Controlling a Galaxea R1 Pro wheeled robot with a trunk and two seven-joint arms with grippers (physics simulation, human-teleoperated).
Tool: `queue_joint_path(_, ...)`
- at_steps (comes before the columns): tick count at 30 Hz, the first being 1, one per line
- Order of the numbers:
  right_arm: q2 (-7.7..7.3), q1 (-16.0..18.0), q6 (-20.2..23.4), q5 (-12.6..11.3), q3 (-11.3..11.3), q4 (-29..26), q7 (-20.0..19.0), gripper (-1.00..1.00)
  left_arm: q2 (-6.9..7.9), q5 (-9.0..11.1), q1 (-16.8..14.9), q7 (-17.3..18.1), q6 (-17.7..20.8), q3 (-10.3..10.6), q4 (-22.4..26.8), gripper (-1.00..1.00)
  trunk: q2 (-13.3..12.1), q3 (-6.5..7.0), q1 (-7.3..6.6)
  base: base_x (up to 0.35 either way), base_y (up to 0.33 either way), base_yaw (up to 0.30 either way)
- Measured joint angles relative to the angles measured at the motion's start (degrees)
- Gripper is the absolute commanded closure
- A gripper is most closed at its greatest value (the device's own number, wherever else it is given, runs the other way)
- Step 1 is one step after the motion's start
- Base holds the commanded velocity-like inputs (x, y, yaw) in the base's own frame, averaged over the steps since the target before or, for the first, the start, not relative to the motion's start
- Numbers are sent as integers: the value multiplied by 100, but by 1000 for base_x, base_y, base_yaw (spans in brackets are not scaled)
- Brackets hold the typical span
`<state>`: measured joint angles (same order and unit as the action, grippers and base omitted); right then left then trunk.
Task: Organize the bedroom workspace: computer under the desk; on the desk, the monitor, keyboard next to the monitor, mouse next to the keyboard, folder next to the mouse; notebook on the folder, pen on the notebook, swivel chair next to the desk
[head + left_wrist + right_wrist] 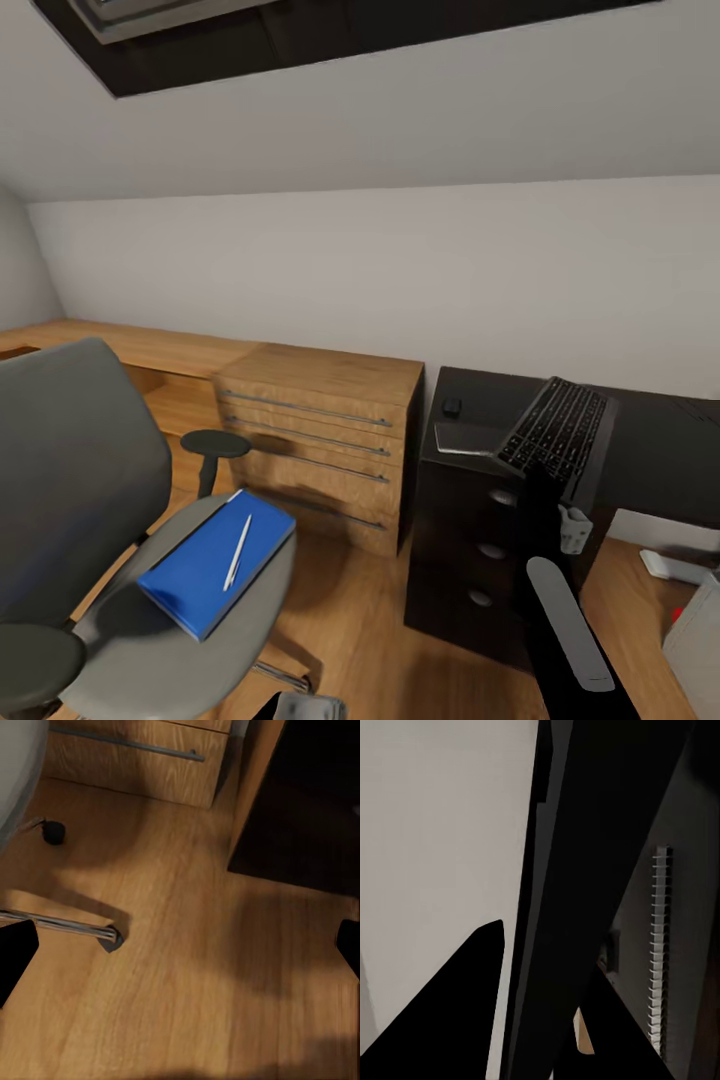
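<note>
At the corner of the black desk (650,440), the keyboard (556,432) hangs tilted above the glossy top, pinched along its near edge by the right gripper (540,468), whose arm rises from the lower edge of the head view; in the right wrist view the flat black slab (585,892) runs straight between the two dark fingers (457,1012), so that hand is closed on it. The mouse (452,407) already sits on the desk's left end, just beside a grey flat item, likely the notebook (465,438). Setting the board down well looks to mean levelling it first, then lowering it flat beside the mouse without sweeping either neighbour off. The monitor cannot be made out here. On the swivel chair (90,520), the blue folder (215,560) waits on the seat with the pen (237,552) lying across it. The left gripper (180,945) hangs spread wide and empty over the wood floor (187,967), near a chrome chair leg (60,926).
</note>
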<state>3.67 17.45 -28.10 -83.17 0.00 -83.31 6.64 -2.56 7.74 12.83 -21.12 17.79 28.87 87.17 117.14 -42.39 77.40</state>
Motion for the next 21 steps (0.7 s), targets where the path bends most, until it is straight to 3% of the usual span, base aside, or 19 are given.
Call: queue_joint_path(21,-43,0,132,-1,9,283,4,100,0,-8,0,0,0,-1,0,-100,0,0,0,0,0,-261)
